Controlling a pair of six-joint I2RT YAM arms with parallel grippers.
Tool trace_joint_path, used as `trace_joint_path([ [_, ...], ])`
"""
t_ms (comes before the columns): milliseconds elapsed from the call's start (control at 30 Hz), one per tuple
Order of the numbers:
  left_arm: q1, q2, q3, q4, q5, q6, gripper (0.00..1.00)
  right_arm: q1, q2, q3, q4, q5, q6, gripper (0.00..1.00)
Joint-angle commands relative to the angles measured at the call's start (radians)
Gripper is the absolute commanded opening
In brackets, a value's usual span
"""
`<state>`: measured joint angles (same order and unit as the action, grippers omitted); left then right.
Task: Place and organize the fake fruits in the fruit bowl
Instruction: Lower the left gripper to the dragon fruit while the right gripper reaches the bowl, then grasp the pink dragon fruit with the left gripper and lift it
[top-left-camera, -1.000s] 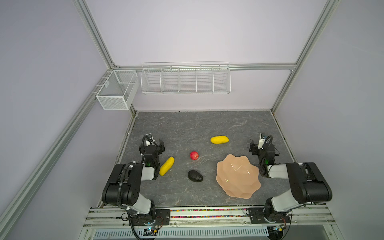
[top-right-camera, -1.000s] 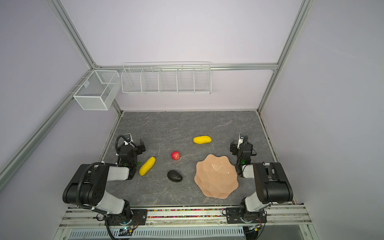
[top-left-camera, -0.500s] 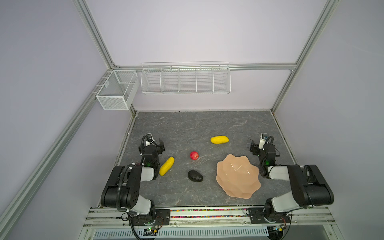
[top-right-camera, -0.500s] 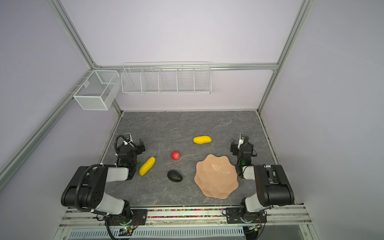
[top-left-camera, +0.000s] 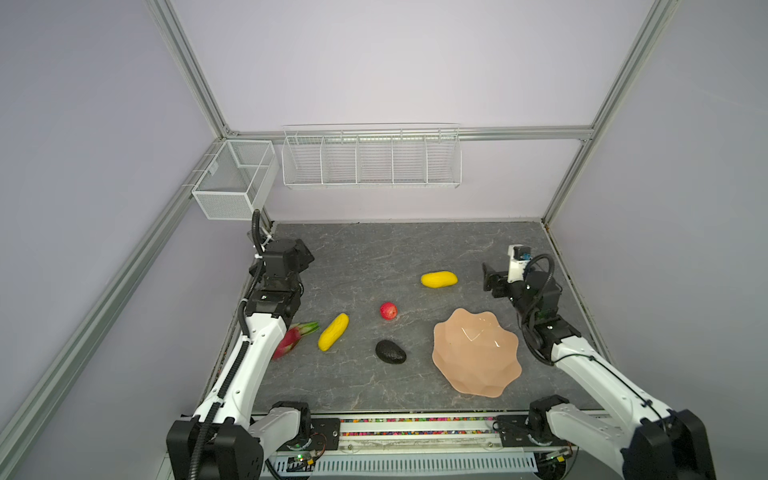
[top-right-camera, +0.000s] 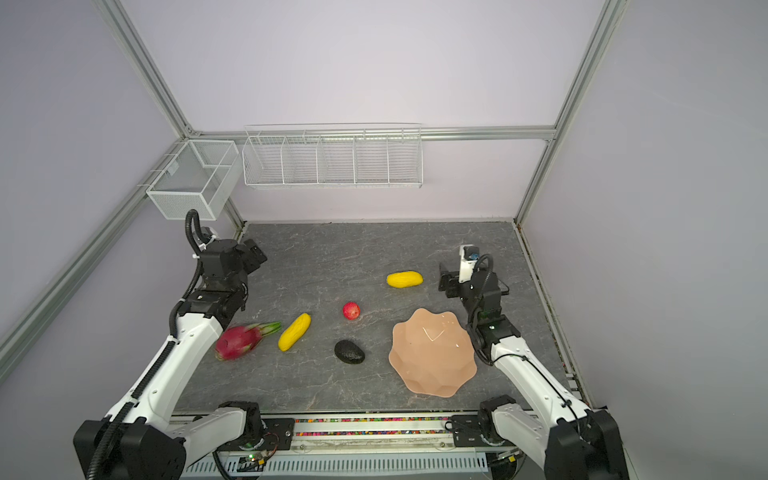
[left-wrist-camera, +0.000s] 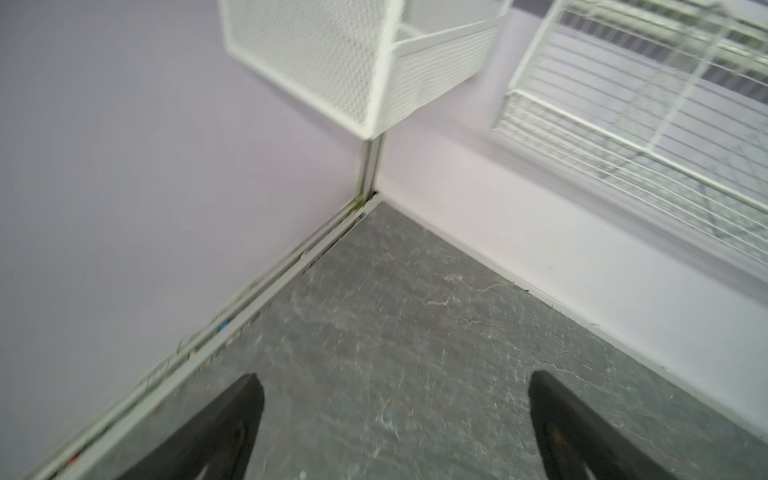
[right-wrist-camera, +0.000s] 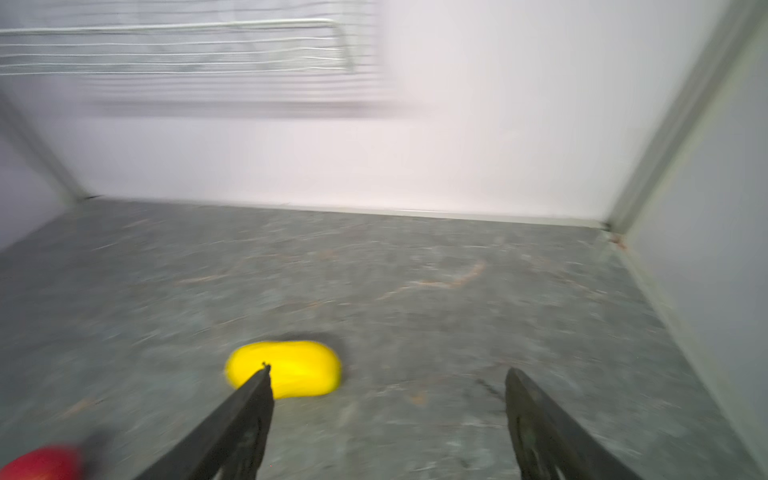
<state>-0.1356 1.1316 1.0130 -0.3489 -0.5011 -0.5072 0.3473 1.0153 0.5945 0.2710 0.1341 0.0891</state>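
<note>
Both pincers released, empty: left gripper, right gripper. Lower right: fruit bowl, avocado just left; lower left: dragon fruit near yellow fruit.

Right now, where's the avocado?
In both top views the avocado lies front-centre on the grey tabletop, just left of the fruit bowl without touching it. The small red fruit sits behind it.
</note>
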Motion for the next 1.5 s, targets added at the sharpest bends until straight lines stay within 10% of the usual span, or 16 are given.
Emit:
trace_joint_path([
  [0,0.000,-0.016,-0.059,-0.431,-0.034,-0.383,0.99,0.133,-0.031,-0.023,-0.168,-0.122,0.031,0.88],
  [267,0.004,-0.015,-0.109,-0.685,-0.085,-1.081,0.99,0.357,0.025,-0.038,-0.122,-0.177,-0.014,0.88],
  [1467,0.284,0.482,-0.163,-0.315,0.256,-0.983,0.90,0.591,0.193,0.106,-0.063,-0.220,-0.061,0.88],
])
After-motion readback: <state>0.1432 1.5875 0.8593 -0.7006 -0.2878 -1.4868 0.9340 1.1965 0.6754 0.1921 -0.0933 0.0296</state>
